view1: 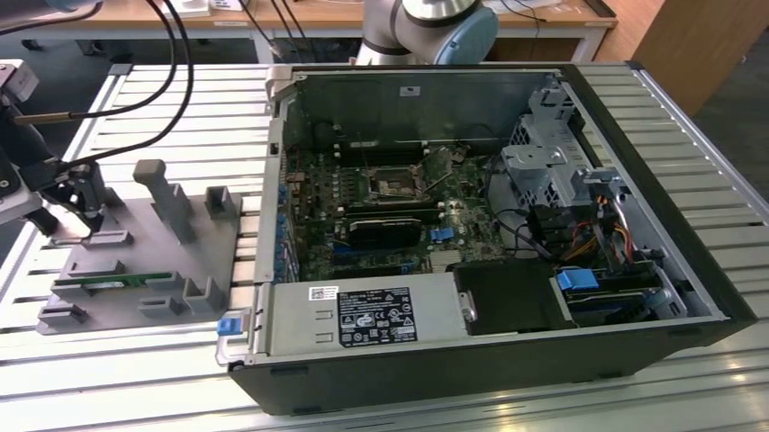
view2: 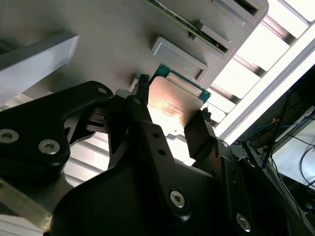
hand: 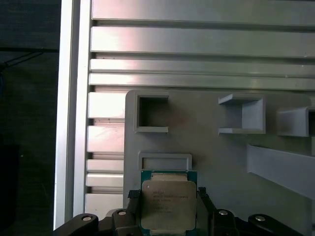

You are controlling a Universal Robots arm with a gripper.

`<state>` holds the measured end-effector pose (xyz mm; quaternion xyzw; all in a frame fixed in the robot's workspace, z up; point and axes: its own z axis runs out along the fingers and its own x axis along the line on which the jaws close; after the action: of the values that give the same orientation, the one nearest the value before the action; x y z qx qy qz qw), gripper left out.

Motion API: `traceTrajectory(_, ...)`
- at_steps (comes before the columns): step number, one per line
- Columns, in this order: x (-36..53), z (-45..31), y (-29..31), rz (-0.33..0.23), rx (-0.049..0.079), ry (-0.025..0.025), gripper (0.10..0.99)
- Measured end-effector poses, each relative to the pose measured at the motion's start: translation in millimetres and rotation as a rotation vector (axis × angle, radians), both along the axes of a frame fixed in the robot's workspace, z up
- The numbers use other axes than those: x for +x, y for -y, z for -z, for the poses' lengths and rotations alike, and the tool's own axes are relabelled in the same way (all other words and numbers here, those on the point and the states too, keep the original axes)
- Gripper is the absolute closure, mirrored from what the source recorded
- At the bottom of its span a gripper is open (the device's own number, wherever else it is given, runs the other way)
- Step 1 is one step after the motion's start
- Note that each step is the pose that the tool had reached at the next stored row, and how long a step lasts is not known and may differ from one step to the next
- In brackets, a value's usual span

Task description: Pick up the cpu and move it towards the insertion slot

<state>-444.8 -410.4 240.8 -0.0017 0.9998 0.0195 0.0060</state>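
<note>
The tool (view2: 172,112) of a Universal Robots arm is closed on the cpu (view2: 173,100), its two black fingers (view2: 145,118) pressed against opposite edges of the chip, in the second wrist view. The first wrist view shows the same grip from above: the cpu (hand: 169,204), silver lid up and green rim showing, sits squarely between the fingertips. It lies just beside a small rectangular holder on the grey fixture plate (hand: 216,157) (whether the chip has left the plate's surface cannot be told).

In the exterior view the tool (view1: 86,220) hangs over the far corner of the fixture plate (view1: 144,261), at the exterior view's left, above the slatted aluminium table (view1: 157,99). A green memory stick (view1: 103,284) lies in a holder at the near end of the same plate.

Well apart, toward the exterior view's right, an open computer case (view1: 481,378) rests on the table with its motherboard (view1: 324,207) exposed. The insertion slot (view1: 394,185), a dark square socket in a metal frame, sits near the middle of that board.
</note>
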Motion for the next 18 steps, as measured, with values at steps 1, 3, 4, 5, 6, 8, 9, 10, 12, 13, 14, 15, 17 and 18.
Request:
traceTrajectory(1,0.0,-0.4,0.0,0.000,0.000,0.0001,0.549)
traceTrajectory(3,0.0,-1.3,0.0,0.000,0.000,0.0001,0.549)
traceTrajectory(4,0.0,-1.7,0.0,0.000,0.000,0.0001,0.549)
traceTrajectory(5,0.0,-2.1,0.0,0.000,0.000,0.0001,0.549)
traceTrajectory(6,0.0,-2.6,0.0,0.000,0.000,0.0000,0.549)
traceTrajectory(8,0.0,-3.4,0.0,0.000,0.000,0.0001,0.549)
traceTrajectory(9,0.0,-3.8,0.0,0.000,0.000,0.0001,0.549)
traceTrajectory(10,0.0,-4.4,0.0,0.000,0.000,0.0000,0.549)
traceTrajectory(12,0.0,-5.4,0.0,0.000,0.000,0.0001,0.549)
traceTrajectory(13,0.0,-5.8,0.0,0.000,0.000,0.0001,0.549)
traceTrajectory(14,0.0,-6.2,0.0,0.000,0.000,0.0001,0.549)
traceTrajectory(15,0.0,-6.6,0.0,0.000,0.000,0.0002,0.549)
traceTrajectory(17,0.0,-7.5,0.0,0.000,0.000,0.0001,0.549)
traceTrajectory(18,0.0,-7.9,0.0,0.000,0.000,0.0000,0.549)
